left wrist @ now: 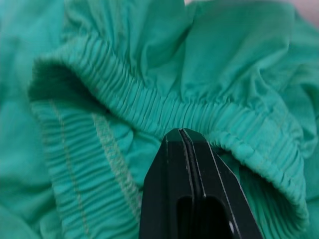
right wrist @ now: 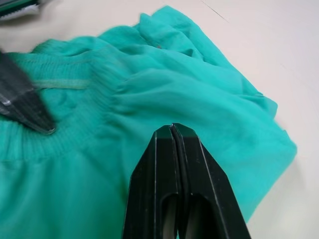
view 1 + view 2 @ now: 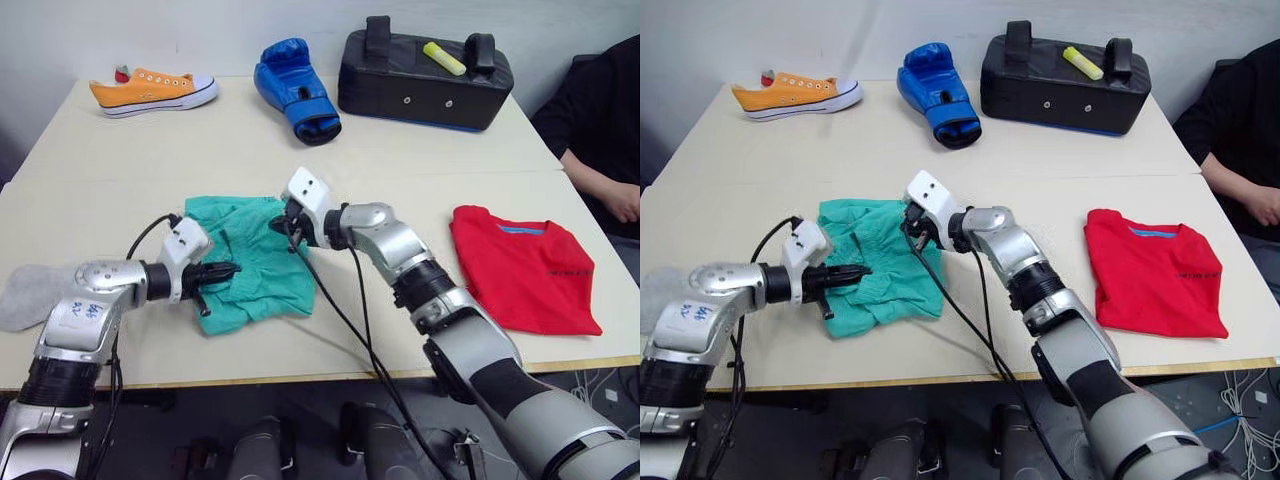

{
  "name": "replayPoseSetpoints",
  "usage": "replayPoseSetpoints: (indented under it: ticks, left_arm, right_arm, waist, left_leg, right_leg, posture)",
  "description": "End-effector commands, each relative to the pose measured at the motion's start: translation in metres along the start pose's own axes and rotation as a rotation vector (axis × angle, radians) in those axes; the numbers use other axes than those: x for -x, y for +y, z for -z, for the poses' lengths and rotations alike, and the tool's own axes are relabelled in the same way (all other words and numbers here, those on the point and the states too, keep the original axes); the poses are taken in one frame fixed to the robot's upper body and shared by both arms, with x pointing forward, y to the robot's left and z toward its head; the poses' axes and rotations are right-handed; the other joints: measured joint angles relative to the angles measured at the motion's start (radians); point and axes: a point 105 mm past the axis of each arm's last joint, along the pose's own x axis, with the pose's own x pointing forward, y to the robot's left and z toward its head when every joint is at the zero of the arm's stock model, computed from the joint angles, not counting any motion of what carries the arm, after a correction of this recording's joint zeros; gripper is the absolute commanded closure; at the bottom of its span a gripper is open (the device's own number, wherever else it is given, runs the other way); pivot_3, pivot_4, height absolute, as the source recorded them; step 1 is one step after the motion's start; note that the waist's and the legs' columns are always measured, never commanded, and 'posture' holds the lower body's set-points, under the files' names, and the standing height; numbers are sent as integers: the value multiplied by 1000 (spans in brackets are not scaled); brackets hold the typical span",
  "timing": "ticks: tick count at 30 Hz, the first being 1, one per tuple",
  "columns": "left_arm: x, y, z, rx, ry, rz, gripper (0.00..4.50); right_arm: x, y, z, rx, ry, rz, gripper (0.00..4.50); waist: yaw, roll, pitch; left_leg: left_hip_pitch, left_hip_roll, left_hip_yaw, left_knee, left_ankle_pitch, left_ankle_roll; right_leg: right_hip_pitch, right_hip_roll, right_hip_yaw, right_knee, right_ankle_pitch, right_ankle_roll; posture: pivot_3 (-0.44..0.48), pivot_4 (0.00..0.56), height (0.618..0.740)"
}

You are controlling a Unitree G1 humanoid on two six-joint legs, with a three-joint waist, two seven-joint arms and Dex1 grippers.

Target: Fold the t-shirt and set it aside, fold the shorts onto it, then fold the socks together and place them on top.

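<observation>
the shorts point(image 3: 250, 262) lie bunched near the front middle of the counter point(image 3: 250, 150), between the two arms. the left gripper point(image 3: 222, 270) sits at their left edge with its fingers pressed together; the left wrist view shows the tips against the gathered elastic waistband point(image 1: 149, 114), but whether any cloth is pinched between them cannot be told. the right gripper point(image 3: 285, 225) is at the far right part of the shorts, fingers likewise pressed together over the cloth, with a grip not visible. the right wrist view also catches the other gripper's dark tip resting on the waistband, and it shows the folded layers of the shorts against the bare counter.

the t-shirt point(image 3: 520, 265) lies folded flat at the right of the counter, well apart from the shorts, its blue collar band showing; the small dark chest print is too small to read. a grey sock point(image 3: 25, 295) lies at the left edge, beside the left arm. a label with scribbled writing on the left forearm cannot be read.

at the far side stand an orange sneaker point(image 3: 150, 92), a blue boxing glove point(image 3: 297, 90) and a black pad point(image 3: 425, 72) with a yellow marker point(image 3: 443, 58) on top. a person's sleeve point(image 3: 600, 110) shows at the right.
</observation>
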Motion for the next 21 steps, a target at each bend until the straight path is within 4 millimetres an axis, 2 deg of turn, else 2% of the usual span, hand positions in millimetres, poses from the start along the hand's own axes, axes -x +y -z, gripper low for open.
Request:
replayPoseSetpoints:
  ticks: [1, 3, 7, 8, 10, 12, 15, 18, 21]
  left_arm:
    - [16, -1, 3, 1, -5, -33, 4500]
    - [22, -1, 0, -13, -29, -41, 4500]
    - [33, 0, -30, -50, -167, -23, 4500]
    - [36, -3, -42, -57, -211, 12, 4500]
    - [46, -11, -59, -55, -267, 100, 4139]
    - [55, -17, -67, -47, -283, 162, 3661]
    - [68, -19, -73, -42, -269, 207, 2660]
    - [75, -17, -79, -52, -259, 218, 1680]
    - [75, -16, -85, -52, -269, 218, 699]
  right_arm:
    - [4, -32, -6, 41, -5, 199, 4478]
    - [8, -37, -12, -4, -44, 194, 4478]
    - [21, -13, -34, -210, -161, -94, 4478]
    - [29, -9, -37, -261, -169, -152, 4321]
    - [46, -3, -35, -392, -154, -233, 3919]
    - [58, 3, -28, -496, -122, -278, 3254]
    - [69, 11, -4, -583, -36, -294, 2135]
    - [68, 17, 18, -668, 19, -266, 1039]
    - [59, 22, 28, -730, 30, -253, 6]
  waist:
    - [-6, 0, 0]
    - [-8, 0, 0]
    - [-7, 1, 0]
    - [-7, 1, 0]
    - [-5, 1, 0]
    - [-4, 0, 0]
    - [-3, 0, 0]
    - [-4, 1, 0]
    - [-8, 1, 0]
  left_leg:
    - [0, 0, 0, 0, 0, 0]
    - [0, 0, 0, 0, -1, -2]
    - [1, 2, 0, 0, -1, -4]
    - [1, 2, 0, 0, 0, -3]
    - [0, 3, -2, 0, 1, -3]
    - [1, 3, -2, 0, 1, -3]
    - [1, 2, -3, 0, 0, -2]
    - [1, 2, -3, 0, 0, -3]
    - [2, 2, -2, 0, -2, -8]
  right_leg:
    - [0, 0, 0, 0, 0, 0]
    - [0, 0, 0, 0, 0, 0]
    - [0, 0, 0, 1, -1, -2]
    - [0, 1, 0, 1, -1, -3]
    - [0, 1, -1, 2, -2, -3]
    - [1, 1, -1, 1, -2, -3]
    - [1, 1, -1, 1, -2, -3]
    - [1, 1, -1, -1, -2, -4]
    - [0, 1, -1, 0, -3, -5]
  posture:
    - [0, 150, 740]
    - [0, 150, 740]
    - [0, 150, 740]
    - [0, 150, 740]
    - [0, 150, 740]
    - [0, 150, 740]
    - [0, 150, 740]
    - [0, 150, 740]
    - [0, 150, 740]
